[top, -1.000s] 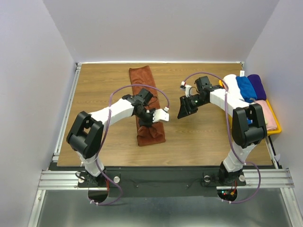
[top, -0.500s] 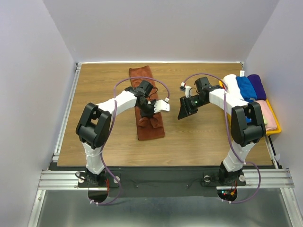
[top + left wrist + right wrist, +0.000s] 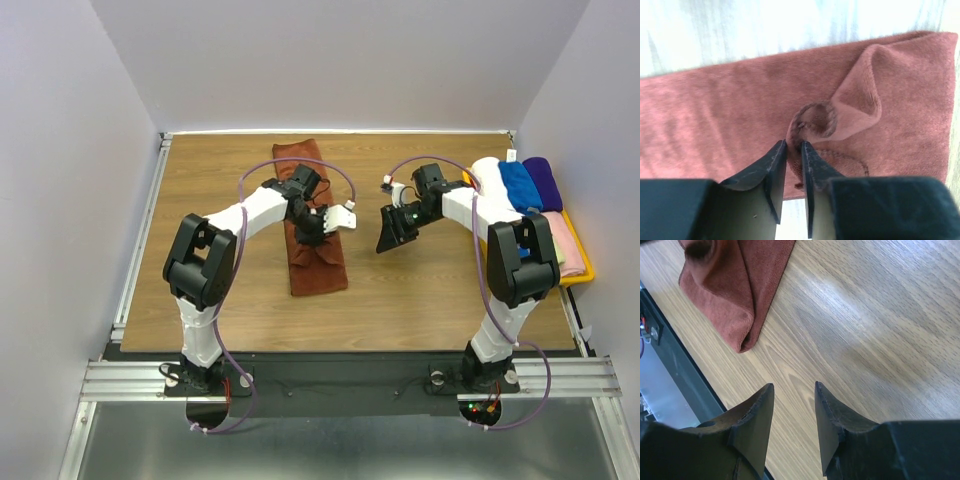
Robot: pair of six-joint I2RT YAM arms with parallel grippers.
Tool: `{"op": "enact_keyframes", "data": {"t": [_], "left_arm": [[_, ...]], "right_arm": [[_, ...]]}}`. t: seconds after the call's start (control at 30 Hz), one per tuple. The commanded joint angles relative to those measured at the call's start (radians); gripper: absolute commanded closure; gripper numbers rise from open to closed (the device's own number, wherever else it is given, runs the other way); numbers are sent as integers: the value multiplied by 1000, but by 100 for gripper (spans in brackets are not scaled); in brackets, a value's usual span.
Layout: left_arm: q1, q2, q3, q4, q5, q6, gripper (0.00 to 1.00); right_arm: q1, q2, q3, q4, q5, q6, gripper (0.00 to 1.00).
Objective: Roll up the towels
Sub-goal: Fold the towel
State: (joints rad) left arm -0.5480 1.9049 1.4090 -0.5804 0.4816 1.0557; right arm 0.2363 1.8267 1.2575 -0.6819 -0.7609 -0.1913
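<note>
A rust-brown towel (image 3: 318,268) lies as a long strip running away from me, left of the table's middle. Its near part is bunched into a loose curl (image 3: 816,119) under my left gripper (image 3: 312,238). In the left wrist view the left gripper (image 3: 794,146) stands slightly open, with a raised fold of the towel (image 3: 730,110) between its tips. My right gripper (image 3: 386,240) hovers open over bare wood to the right of the towel. The right wrist view shows nothing between the right gripper's (image 3: 794,386) fingers, and the towel's corner (image 3: 740,285) lies beyond them.
A yellow tray (image 3: 587,268) at the right edge holds rolled towels: white (image 3: 490,178), blue (image 3: 520,188), purple (image 3: 543,178) and pink (image 3: 563,240). The wooden table (image 3: 440,290) ends at a metal rail on the near side.
My left gripper moved away from me along the strip, dragging the towel's near end into a curl, and its jaws have parted a little. The right arm stayed still.
</note>
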Motion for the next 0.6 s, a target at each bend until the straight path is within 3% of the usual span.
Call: {"op": "enact_keyframes", "data": {"t": [0.0, 0.17, 0.37, 0.57], "left_arm": [[37, -23, 90, -15, 8, -23, 67], [98, -44, 153, -38, -15, -45, 54], [155, -142, 122, -79, 63, -82, 53], [149, -268, -59, -44, 153, -155, 57]], "right_arm": [[-5, -3, 33, -8, -25, -17, 56], [-5, 3, 59, -8, -31, -5, 50], [-2, 6, 92, -5, -78, 12, 53], [41, 52, 163, -1, -123, 36, 59]]}}
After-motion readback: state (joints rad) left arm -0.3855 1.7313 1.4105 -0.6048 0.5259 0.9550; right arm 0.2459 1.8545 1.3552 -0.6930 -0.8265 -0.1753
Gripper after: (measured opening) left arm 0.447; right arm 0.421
